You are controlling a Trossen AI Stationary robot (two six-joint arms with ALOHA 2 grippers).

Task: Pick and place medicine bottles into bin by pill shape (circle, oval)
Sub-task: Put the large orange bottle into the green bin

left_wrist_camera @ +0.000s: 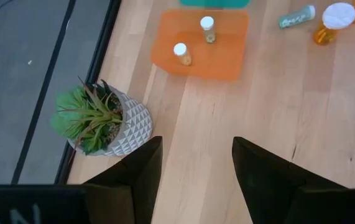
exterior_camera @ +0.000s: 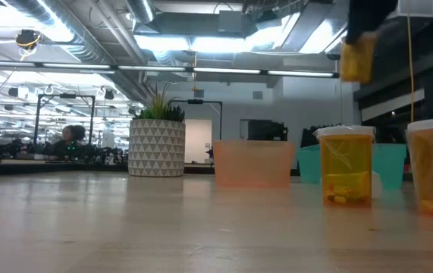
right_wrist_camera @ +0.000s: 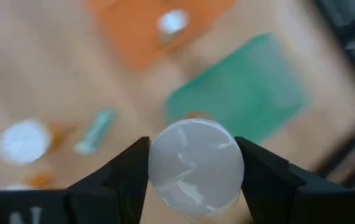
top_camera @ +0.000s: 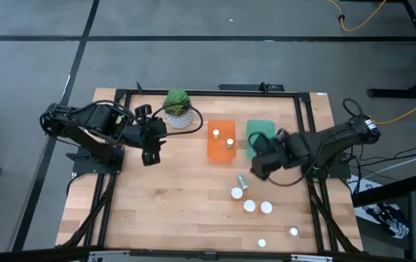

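- While the right gripper [right_wrist_camera: 193,165] hangs above the table beside the green tray [top_camera: 260,131], its two fingers are closed on a white-capped bottle [right_wrist_camera: 196,169].
- Two bottles [top_camera: 222,138] stand in the orange tray [top_camera: 221,149].
- Left gripper [left_wrist_camera: 193,165] waits half open and empty near the plant [top_camera: 178,107].

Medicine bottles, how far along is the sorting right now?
Done: two medicine bottles stand in the orange bin. The green bin shows none, though the arm covers part of it.

In hand: the right gripper is shut on a white-capped bottle, raised near the green bin.

Left: five bottles upright on the table, plus one teal-labelled bottle on its side. The left gripper waits open beside the plant.
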